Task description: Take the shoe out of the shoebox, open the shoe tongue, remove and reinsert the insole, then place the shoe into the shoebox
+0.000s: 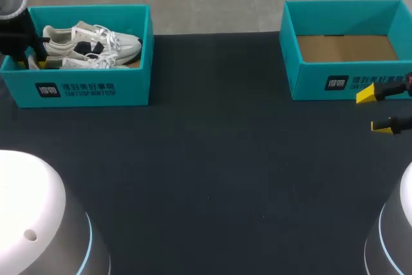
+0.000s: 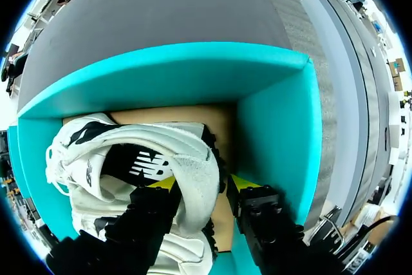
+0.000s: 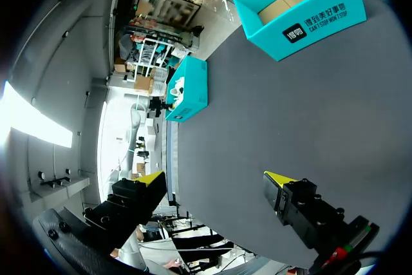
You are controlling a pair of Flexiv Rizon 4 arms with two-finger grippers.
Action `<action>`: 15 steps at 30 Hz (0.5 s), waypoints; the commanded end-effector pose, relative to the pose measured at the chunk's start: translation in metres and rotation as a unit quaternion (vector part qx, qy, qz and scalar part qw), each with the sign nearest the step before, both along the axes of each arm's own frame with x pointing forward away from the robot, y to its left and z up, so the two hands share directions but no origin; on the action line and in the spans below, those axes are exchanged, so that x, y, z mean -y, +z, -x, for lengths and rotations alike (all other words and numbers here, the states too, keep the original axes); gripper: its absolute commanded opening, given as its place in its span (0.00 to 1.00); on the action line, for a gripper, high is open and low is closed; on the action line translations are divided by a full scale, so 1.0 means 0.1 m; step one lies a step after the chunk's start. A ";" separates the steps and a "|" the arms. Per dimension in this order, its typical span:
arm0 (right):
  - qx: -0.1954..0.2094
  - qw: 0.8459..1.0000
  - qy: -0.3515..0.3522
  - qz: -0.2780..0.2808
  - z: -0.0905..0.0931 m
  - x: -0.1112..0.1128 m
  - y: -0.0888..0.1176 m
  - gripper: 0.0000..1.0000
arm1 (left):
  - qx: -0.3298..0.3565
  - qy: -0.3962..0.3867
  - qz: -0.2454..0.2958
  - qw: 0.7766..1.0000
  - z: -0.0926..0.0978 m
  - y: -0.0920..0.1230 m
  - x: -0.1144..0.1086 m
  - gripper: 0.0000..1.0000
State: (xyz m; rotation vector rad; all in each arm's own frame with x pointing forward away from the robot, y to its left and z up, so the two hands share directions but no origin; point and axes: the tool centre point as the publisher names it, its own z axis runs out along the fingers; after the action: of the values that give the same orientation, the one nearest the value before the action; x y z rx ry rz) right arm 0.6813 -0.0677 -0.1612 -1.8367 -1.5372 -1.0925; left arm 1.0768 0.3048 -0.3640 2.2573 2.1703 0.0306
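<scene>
**Left gripper astride a shoe heel inside the shoebox**

The dark bench [image 1: 212, 172] carries two teal boxes. The shoebox [image 1: 129, 85] sits at its far left corner, and a second box [image 1: 309, 82] at the far right corner shows a brown cardboard floor.

The left arm [image 1: 16, 30] drops into the shoebox's left end. There the left gripper [image 2: 204, 183] sits astride the heel of a white shoe [image 2: 161, 146] with black patches; whether it pinches the heel cannot be told. Another white shoe [image 2: 90, 201] lies alongside, partly hidden.

The right gripper [image 1: 374, 111] hovers spread wide over the bench's right edge, in front of the second box, with its arm cut off.
</scene>
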 end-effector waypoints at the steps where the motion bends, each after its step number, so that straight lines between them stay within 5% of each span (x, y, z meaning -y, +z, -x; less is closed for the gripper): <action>1: 0.000 1.000 -0.001 0.001 0.01 -0.01 0.00 1.00 | 0.004 0.001 -0.002 1.000 0.02 -0.08 0.02 0.47; 15: 0.000 1.000 -0.001 0.001 0.01 -0.01 0.00 1.00 | -0.007 0.008 -0.005 1.000 0.00 -0.25 0.01 0.41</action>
State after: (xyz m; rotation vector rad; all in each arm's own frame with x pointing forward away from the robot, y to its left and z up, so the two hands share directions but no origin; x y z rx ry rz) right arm 0.6813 -0.0677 -0.1612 -1.8367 -1.5372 -1.0925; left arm 1.0729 0.3057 -0.3847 2.2496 2.1982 0.0336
